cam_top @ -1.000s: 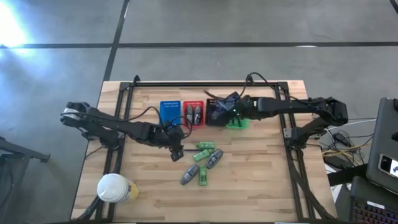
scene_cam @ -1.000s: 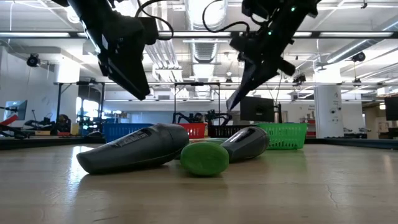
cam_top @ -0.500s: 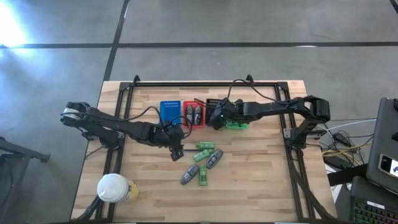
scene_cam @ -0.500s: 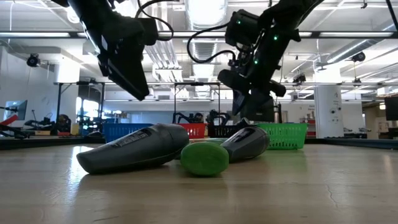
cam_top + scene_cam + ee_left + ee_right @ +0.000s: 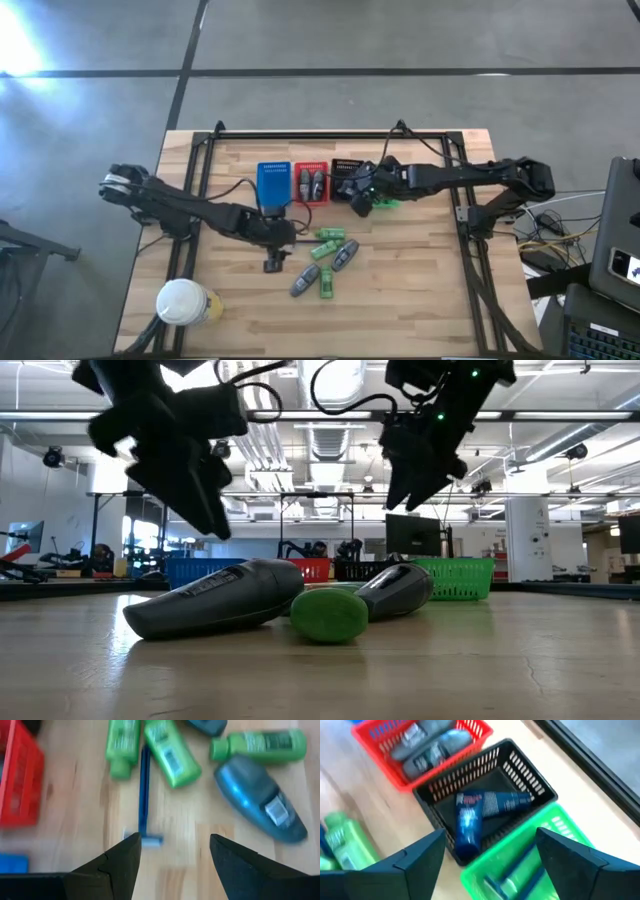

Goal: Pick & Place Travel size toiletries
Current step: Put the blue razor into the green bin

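Note:
Several toiletries lie loose on the wooden table: green tubes (image 5: 326, 243) (image 5: 170, 752), grey tubes (image 5: 345, 257) (image 5: 260, 805) and a thin blue stick (image 5: 144, 795) lying flat. My left gripper (image 5: 275, 262) hovers open above the table, its fingers on either side of the stick's head end (image 5: 150, 840) without touching it. My right gripper (image 5: 358, 195) hangs open and empty above the black basket (image 5: 490, 785), which holds two dark tubes (image 5: 480, 812). The red basket (image 5: 425, 745) holds grey tubes. The green basket (image 5: 530, 860) holds blue sticks.
Four small baskets stand in a row at the table's far middle: blue (image 5: 273, 180), red (image 5: 312, 182), black (image 5: 348, 168), green (image 5: 385, 203). A white-lidded cup (image 5: 183, 302) stands near the front left corner. Bare wood lies to the right of the loose tubes.
My right gripper has dipped down over the baskets and risen again. My left gripper has moved toward the table's near edge, next to the loose tubes.

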